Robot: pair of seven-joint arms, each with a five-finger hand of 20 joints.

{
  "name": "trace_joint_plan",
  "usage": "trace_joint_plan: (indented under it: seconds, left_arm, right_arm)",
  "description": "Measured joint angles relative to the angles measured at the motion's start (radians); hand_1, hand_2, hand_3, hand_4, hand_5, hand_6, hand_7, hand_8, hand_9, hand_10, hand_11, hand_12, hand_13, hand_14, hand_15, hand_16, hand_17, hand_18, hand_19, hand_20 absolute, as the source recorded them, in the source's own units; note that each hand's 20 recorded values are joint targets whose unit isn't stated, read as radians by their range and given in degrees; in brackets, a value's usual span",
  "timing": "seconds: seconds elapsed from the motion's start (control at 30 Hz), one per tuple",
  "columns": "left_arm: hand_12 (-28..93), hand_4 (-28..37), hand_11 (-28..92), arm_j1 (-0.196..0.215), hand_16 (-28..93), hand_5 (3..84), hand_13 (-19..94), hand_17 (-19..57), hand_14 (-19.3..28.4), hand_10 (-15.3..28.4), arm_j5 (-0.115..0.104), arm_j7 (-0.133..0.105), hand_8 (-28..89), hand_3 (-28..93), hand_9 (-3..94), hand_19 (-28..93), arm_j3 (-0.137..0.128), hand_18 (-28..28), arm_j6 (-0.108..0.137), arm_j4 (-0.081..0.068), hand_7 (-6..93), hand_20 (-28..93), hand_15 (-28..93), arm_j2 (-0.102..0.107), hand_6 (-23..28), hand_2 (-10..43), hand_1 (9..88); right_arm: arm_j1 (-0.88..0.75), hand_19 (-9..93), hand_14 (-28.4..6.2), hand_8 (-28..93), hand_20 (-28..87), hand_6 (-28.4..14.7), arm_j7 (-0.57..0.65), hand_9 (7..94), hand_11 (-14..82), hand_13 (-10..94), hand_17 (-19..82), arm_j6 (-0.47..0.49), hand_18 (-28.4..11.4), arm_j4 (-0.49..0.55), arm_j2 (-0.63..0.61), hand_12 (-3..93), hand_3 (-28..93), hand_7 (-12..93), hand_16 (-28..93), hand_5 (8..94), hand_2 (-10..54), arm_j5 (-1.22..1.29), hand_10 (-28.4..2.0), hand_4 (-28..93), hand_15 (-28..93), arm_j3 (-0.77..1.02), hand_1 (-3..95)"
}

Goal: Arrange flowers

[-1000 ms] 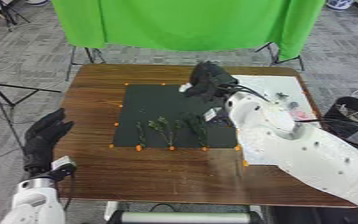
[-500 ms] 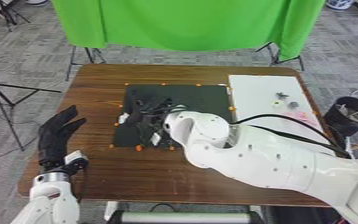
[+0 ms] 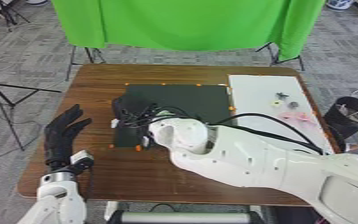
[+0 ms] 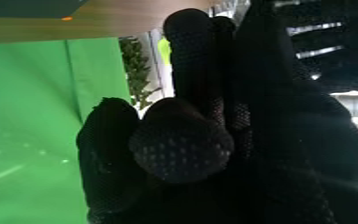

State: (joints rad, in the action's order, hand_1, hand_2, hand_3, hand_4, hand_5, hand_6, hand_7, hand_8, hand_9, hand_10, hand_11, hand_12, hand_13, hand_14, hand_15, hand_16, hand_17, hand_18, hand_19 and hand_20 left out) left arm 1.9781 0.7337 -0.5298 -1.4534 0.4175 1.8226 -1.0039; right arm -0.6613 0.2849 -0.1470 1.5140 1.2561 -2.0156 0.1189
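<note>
1. Right arm angles in from lower right, crosses table (image 3: 95, 175) and black mat (image 3: 189, 97); right hand (image 3: 135, 113) at mat's left edge, can't tell if gripping.
2. Left hand (image 3: 60, 135) beside table's left edge, fingers straight, thumb apart, pointing to the far side.
3. Leafy green plant in the background beyond the table, wrist view. Small flower heads (image 3: 278, 103) and pink piece (image 3: 298, 117) on white sheet (image 3: 254, 89), right.
4. Strip of table between left hand and mat; mat extends beyond right hand.
</note>
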Motion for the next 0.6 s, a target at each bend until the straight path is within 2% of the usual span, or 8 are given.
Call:
trace_joint_plan:
  seconds: [0.17, 0.27, 0.4, 0.6]
  left_arm:
    - [9, -24.5, 19, -0.006, -2, 50.7, 43, 13.2, 16.9, 13.7, 0.001, 0.001, -10, 66, 41.4, 24, -0.005, 14.5, -0.003, -0.003, 15.1, 24, 31, -0.020, 4.5, 26.8, 34.2]
    - [9, -24.6, 19, -0.006, -2, 50.2, 42, 13.2, 16.5, 13.6, 0.001, 0.001, -10, 67, 40.7, 23, -0.005, 14.3, -0.004, -0.003, 14.9, 24, 30, -0.025, 4.6, 26.6, 34.0]
    - [10, -25.1, 20, -0.006, -2, 51.1, 41, 13.4, 15.6, 12.7, 0.002, 0.002, -10, 69, 40.6, 22, -0.005, 13.7, -0.006, -0.004, 16.9, 24, 31, -0.029, 3.1, 24.5, 33.3]
    - [13, -24.1, 22, -0.007, 0, 52.1, 41, 12.7, 14.5, 10.8, 0.007, 0.003, -9, 77, 41.2, 21, -0.003, 13.2, -0.007, -0.005, 21.7, 23, 31, -0.033, 0.3, 9.7, 27.5]
  right_arm:
    - [-0.016, 93, -0.2, 9, 52, 4.3, 0.011, 75.6, 4.6, 93, 67, 0.004, -10.1, -0.028, 0.018, 32.3, 58, 29, 29, 75.4, -9.5, -0.033, -6.7, -16, 60, -0.005, 59.9]
    - [-0.023, 93, -0.2, 10, 52, 4.3, 0.015, 72.8, 6.8, 92, 67, 0.006, -9.9, -0.047, 0.023, 28.7, 58, 29, 29, 75.3, -9.5, -0.048, -7.0, -16, 60, -0.012, 59.2]
    - [-0.027, 93, -0.4, 9, 52, 2.4, 0.022, 71.4, 9.4, 92, 66, 0.011, -9.9, -0.074, 0.029, 25.8, 60, 28, 30, 76.0, -9.5, -0.077, -9.1, -16, 60, -0.020, 58.7]
    - [-0.034, 93, -0.5, 8, 52, 0.4, 0.030, 70.7, 11.3, 91, 65, 0.025, -9.9, -0.095, 0.030, 23.7, 64, 29, 30, 76.1, -9.5, -0.095, -11.2, -17, 61, -0.018, 58.3]
